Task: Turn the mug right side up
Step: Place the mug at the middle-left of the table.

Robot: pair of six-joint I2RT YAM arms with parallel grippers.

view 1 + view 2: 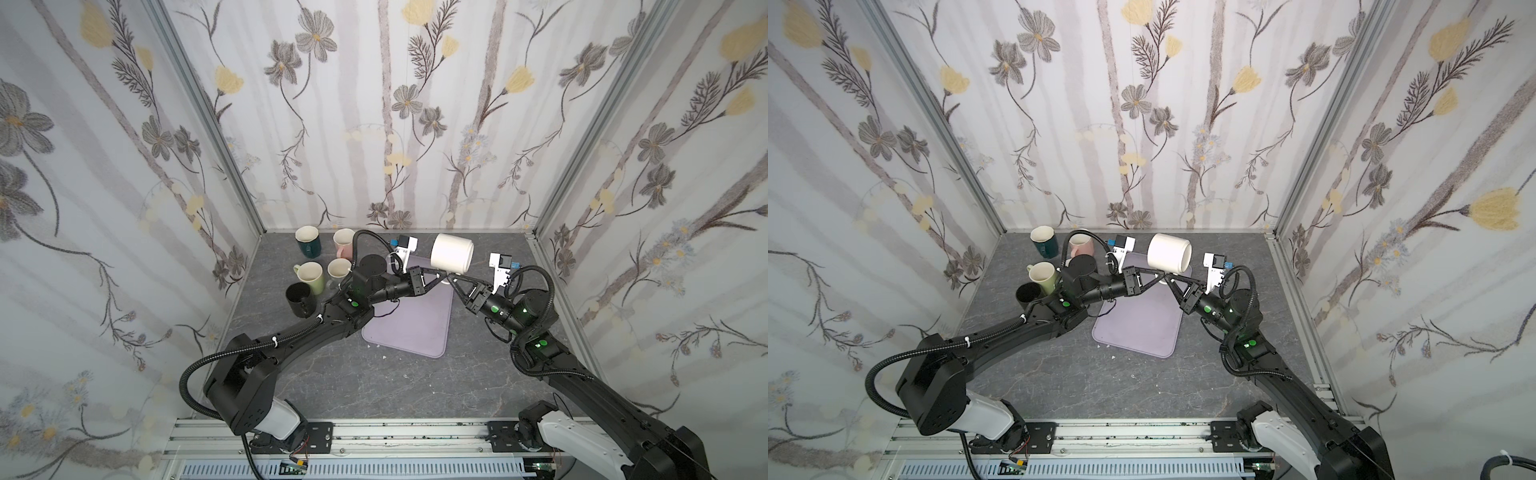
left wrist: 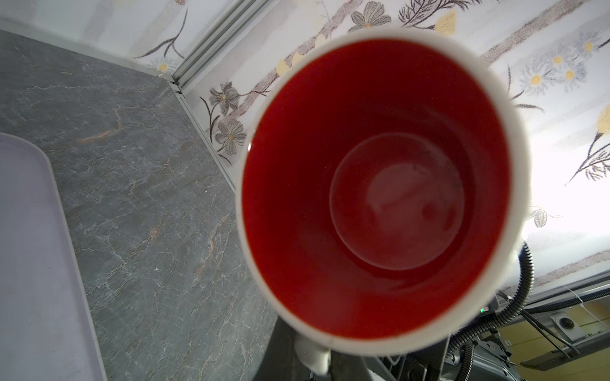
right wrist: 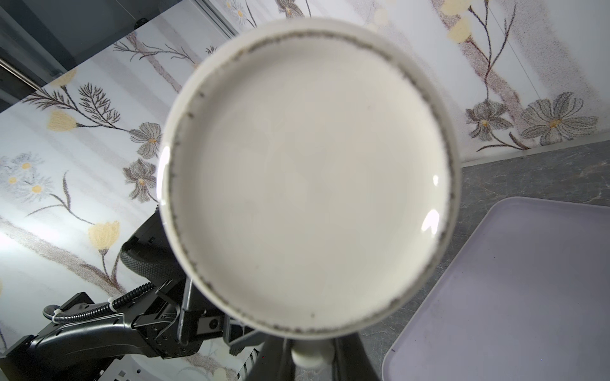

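Standing at the front edge, I take in the grey, stone-patterned counter first, walled on three sides by flowered panels. Two black arms reach in from that edge, the left arm from one front corner and the right arm from the other. They bend toward each other so their tips meet over the middle. Beneath them lies a bare lavender tray, probably the landing spot. Toward the far left corner, five other mugs stand mouth up in a cluster, which suggests upright ones get parked there, out of the way.

The mug, white outside and red inside, hangs in the air above the tray's far end, near the middle of the counter's back edge, touching nothing below. It lies on its side: the left wrist view looks straight into its red mouth, and the right wrist view faces its flat base. By my reckoning it is about half turned.

The left tool and right tool both come in from underneath, each clamped on the handle, which points downward. Two grips on one small loop look like a handover; I'd guess one wrist cannot roll far enough alone. The risk is the heavy body swinging about the handle once either grip lets go.
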